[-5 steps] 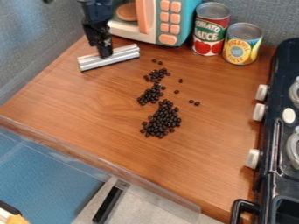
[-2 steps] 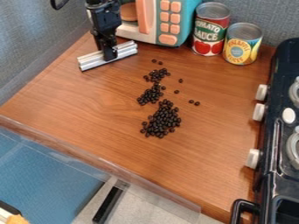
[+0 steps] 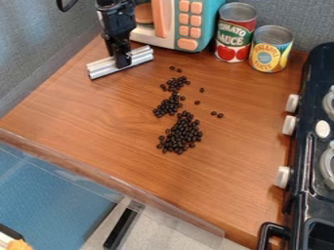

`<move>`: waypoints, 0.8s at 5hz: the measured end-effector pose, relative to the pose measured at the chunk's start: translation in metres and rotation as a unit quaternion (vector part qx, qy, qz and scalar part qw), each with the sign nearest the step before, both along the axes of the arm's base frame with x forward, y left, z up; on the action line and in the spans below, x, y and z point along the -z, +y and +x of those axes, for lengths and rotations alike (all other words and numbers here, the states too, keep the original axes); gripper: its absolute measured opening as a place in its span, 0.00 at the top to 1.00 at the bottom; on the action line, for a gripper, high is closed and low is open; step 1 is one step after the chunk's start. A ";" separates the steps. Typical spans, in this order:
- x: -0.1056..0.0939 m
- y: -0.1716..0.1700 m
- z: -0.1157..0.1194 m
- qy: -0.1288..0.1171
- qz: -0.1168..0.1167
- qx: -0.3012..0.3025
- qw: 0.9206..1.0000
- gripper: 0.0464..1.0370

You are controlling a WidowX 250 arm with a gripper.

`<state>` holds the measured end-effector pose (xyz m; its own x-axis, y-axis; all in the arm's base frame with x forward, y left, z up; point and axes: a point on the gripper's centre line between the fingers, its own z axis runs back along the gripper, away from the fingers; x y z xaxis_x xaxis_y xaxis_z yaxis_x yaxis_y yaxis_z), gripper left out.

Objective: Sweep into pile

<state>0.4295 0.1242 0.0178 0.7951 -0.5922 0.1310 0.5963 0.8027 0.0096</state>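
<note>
At the upper left of the work surface, the black gripper (image 3: 121,59) points down and is shut on a silver metal bar (image 3: 102,68), which lies slanted on the wood by the back left edge. Dark beans (image 3: 180,133) are spread near the middle, to the right of and nearer the camera than the bar. The largest clump is at the front, with smaller clumps trailing toward the back. A few single beans (image 3: 217,114) lie apart on the right.
Behind the gripper stands a toy microwave (image 3: 186,24). A red tomato can (image 3: 235,32) and a yellow can (image 3: 271,49) are at the back right. A black toy stove (image 3: 306,146) borders the right side, and a clear rail (image 3: 98,171) runs along the front left edge.
The gripper has shifted slightly to the right, and its arm stands more to the right too. The bar has turned a little with it. The beans have not moved.
</note>
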 end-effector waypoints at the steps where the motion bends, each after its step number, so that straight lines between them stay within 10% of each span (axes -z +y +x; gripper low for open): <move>1: 0.000 -0.016 0.004 0.003 0.002 0.018 1.000 0.68; 4: -0.003 -0.083 0.016 0.010 -0.013 0.087 0.996 0.68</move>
<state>0.4456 0.0410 0.0205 0.6829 -0.7183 0.1330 0.7267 0.6865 -0.0242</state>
